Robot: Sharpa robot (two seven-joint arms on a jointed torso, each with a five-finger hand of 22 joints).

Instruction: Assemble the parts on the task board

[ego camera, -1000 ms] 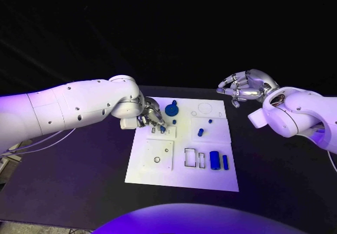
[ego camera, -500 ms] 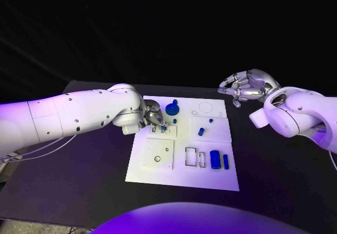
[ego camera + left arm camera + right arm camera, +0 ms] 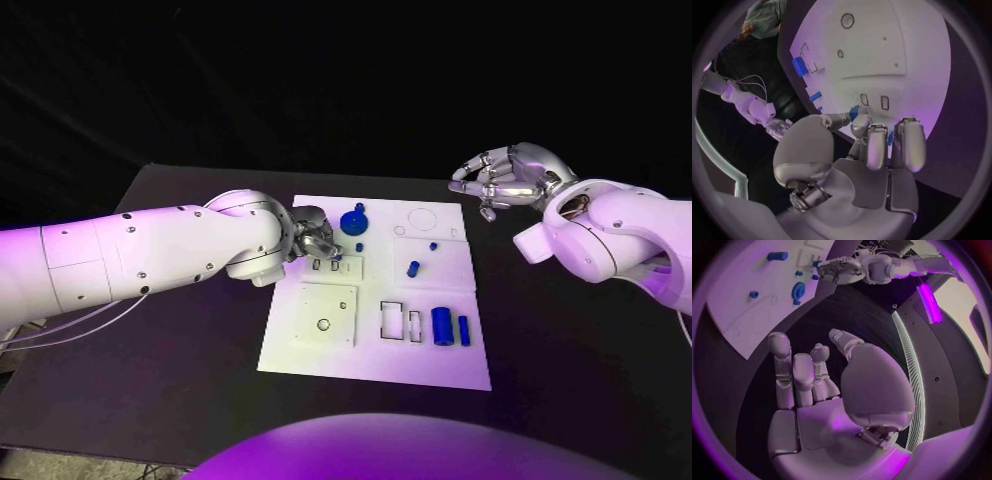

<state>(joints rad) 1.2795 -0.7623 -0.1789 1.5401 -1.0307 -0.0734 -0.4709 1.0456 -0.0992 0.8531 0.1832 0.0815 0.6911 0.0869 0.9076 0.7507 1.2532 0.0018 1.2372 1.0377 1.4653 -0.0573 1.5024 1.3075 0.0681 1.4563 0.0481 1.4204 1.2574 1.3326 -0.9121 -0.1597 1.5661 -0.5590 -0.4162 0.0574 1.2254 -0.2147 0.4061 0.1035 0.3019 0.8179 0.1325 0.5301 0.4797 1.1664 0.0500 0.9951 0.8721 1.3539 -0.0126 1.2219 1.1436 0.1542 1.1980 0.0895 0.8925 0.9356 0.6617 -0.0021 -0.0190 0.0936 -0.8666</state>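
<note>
1. Hovering my left hand [image 3: 315, 243] over the task board [image 3: 378, 340], left far part, fingers curled round a small blue part [image 3: 854, 112], I think.
2. The two small slots [image 3: 326, 265] sit just nearer than my fingertips.
3. My right hand [image 3: 500, 178] hangs far right off the board, loosely curled, holding nothing.

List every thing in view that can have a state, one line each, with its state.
left hand: over the task board's far left part, pinching a small blue part at its fingertips.
right hand: raised off the board's far right corner, fingers loosely curled, holding nothing.
task board: flat on the table.
blue disc part: on the board beside the left hand.
two blue bars: lying side by side at the board's right.
</note>
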